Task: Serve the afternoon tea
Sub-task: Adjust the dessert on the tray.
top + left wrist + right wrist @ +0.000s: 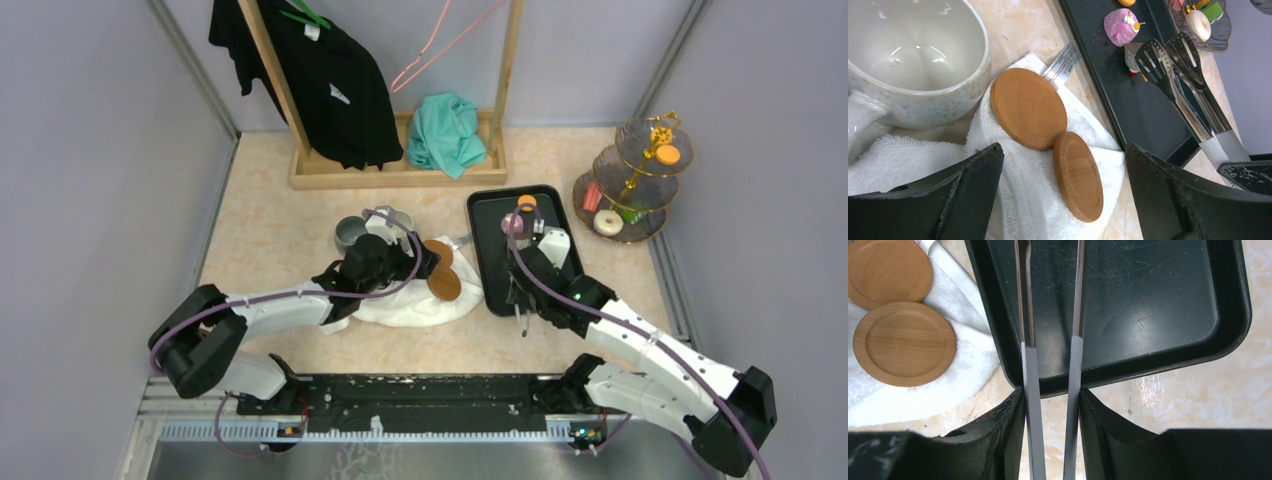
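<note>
While the right gripper (1050, 396) at the bottom of its wrist view pressed both fingers against the tongs (1029, 365) — their blades apart, clamped on nothing — the left gripper (1063, 152) hung wide open over two wooden coasters (1028, 107) on a white towel (1018, 185), beside the mug (938, 107). Farther up, a pink sweet (1120, 26) lay on the black tray (1158, 315) just past the tong tips. The three-tier stand (622, 165) stood at the overhead view's upper right, well apart. The step looked like picking up that sweet; next, the blades would need to straddle it, then close.

Beige table (270, 230); on it black tray (490, 262), white towel (410, 305), tiered stand (612, 165), mug (348, 238).
</note>
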Controlling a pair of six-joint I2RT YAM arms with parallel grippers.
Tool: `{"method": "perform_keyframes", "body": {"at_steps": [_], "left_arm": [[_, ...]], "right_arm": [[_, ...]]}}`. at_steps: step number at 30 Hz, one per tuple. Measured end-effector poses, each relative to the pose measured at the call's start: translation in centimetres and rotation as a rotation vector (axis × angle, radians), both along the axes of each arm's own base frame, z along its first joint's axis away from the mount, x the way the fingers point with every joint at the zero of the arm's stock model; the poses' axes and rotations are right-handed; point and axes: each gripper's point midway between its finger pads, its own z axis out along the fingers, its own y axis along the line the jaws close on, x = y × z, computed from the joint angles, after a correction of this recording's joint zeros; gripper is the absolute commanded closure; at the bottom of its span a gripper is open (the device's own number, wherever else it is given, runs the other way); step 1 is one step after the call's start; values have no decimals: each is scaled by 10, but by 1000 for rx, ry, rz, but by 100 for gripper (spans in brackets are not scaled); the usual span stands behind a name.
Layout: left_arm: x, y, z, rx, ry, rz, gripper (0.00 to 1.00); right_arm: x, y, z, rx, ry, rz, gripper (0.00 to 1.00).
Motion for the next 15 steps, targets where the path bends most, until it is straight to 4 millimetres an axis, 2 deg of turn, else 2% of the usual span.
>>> {"method": "perform_keyframes", "body": {"at_steps": [9,15], "left_arm": [[0,-1,0,-5,0,-5,4],[-1,-3,-3,-4,6,-15,4]], "right_arm": [[4,0,-1,-15,-7,-40,59],[1,-1,-12,-9,9,-63,59]]}}
